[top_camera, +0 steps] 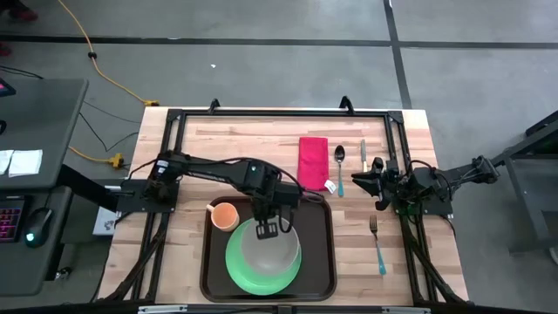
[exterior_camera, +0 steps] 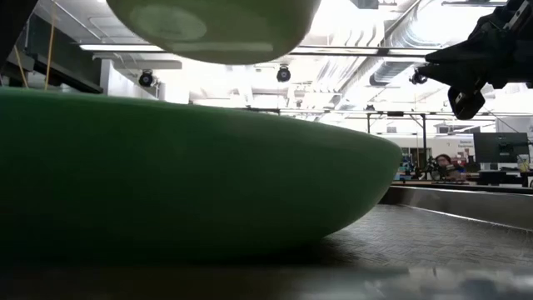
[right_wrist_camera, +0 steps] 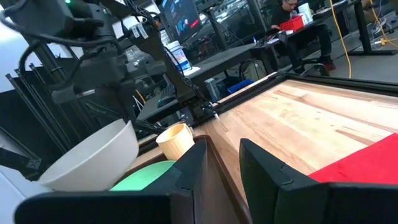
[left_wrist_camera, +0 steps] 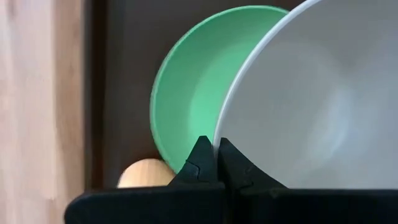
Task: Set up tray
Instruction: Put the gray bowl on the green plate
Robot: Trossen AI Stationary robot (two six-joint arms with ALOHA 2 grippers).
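Observation:
The dark brown tray [top_camera: 209, 262] lies near the table's front edge, with a green plate [top_camera: 240, 270] on it. A tan cup [top_camera: 225, 215] stands in the tray's far left corner. A white bowl [top_camera: 275, 253] hangs over the plate; in the low view its underside [exterior_camera: 212, 29] is clear of the green plate [exterior_camera: 166, 175]. My left gripper [top_camera: 268, 229] points down and is shut on the bowl. My right gripper [top_camera: 370, 179] waits open at the table's right, holding nothing; the right wrist view shows a gap at its fingers [right_wrist_camera: 222, 165]. My left gripper pinches the white bowl's rim [left_wrist_camera: 227, 134] on its far side, one finger [left_wrist_camera: 200, 158] outside the wall and the other inside. The fingers come from above, pointing down. The bowl [right_wrist_camera: 93, 158] hangs tilted below them, lifted clear of the plate.
A red napkin [top_camera: 313, 163] lies beyond the tray, with a spoon [top_camera: 340, 166] and a knife [top_camera: 364, 153] to its right. A fork [top_camera: 377, 244] lies right of the tray. A black metal frame [top_camera: 279, 113] rims the wooden table.

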